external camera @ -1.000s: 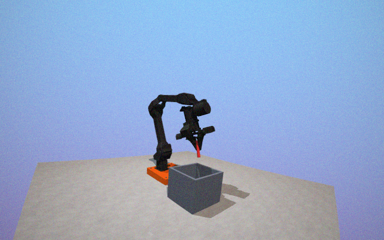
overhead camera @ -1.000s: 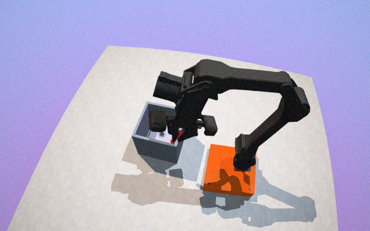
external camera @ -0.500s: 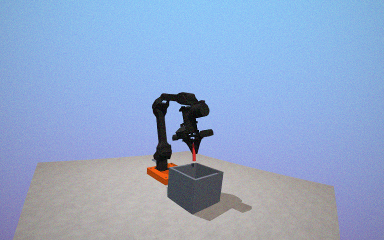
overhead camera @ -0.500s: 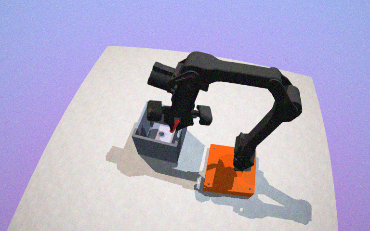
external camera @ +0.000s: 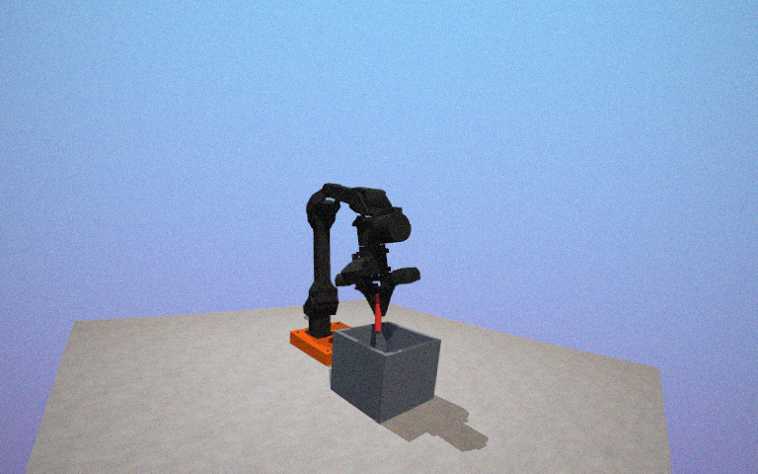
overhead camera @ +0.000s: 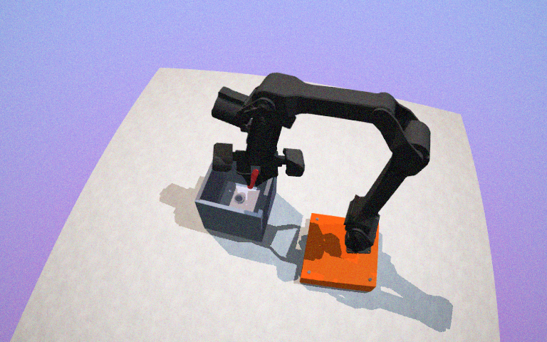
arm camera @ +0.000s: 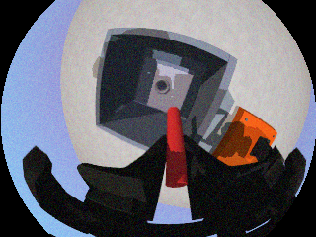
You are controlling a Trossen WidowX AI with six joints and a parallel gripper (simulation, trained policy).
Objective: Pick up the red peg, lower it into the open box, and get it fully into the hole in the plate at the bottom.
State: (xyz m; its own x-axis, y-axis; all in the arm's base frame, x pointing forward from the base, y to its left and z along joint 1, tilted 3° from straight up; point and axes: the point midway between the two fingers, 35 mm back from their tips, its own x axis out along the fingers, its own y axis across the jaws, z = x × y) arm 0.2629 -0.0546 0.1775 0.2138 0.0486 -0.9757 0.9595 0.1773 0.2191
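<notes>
Jaws [overhead camera: 253, 180] [external camera: 381, 312] pinched on red peg [overhead camera: 253, 178] [external camera: 378, 318] [arm camera: 175, 128]

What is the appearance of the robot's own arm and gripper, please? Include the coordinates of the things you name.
The arm [overhead camera: 336, 98] [external camera: 322, 251] is matt black, with thick rounded joints and straight links. The gripper [overhead camera: 253, 179] [external camera: 380, 312] [arm camera: 174, 139] is black too: two fingers that taper like wedges, with a blocky lobe out at each side. I can make out no cable or marking on either.
</notes>
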